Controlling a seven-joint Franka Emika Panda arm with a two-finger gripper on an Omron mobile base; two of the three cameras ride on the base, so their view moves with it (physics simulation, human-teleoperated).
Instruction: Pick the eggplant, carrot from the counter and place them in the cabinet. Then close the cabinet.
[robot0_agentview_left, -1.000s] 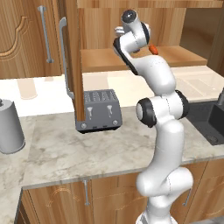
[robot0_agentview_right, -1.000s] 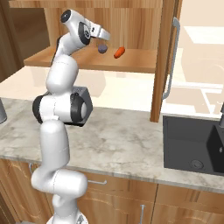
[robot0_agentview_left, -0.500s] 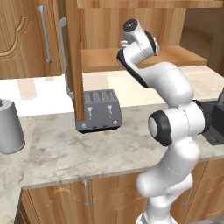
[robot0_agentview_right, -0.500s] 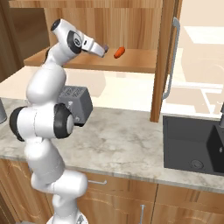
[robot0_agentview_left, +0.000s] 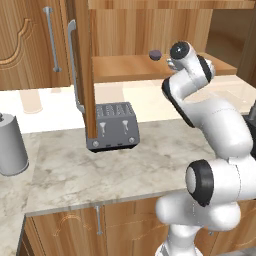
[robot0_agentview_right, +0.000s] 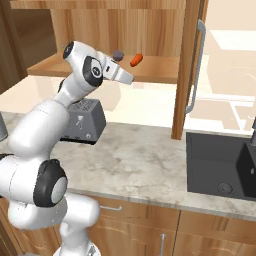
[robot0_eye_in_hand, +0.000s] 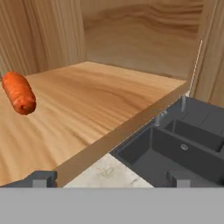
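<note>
While the carrot (robot0_eye_in_hand: 19, 93) lay on the cabinet (robot0_agentview_right: 150, 70) shelf, its long axis ran slantwise, one rounded end turned toward the shelf's front edge in the hand view. Eggplant (robot0_agentview_right: 118, 54) sat just beside it on the same shelf, stubby, heading unclear. Tool (robot0_eye_in_hand: 109, 177) stood empty, fingers wide apart, near the shelf front. Toaster (robot0_agentview_left: 114, 126) and sink (robot0_agentview_right: 220, 162) occupied the counter (robot0_agentview_left: 90, 170) below.

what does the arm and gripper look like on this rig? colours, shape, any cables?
Glossy white arm of bulbous rounded links, with dark grey to black round caps at the joints. The wrist narrows to a white hand. The gripper has two small dark grey, blocky finger tips. No cables visible, but small dark markings on the wrist and hand.
</note>
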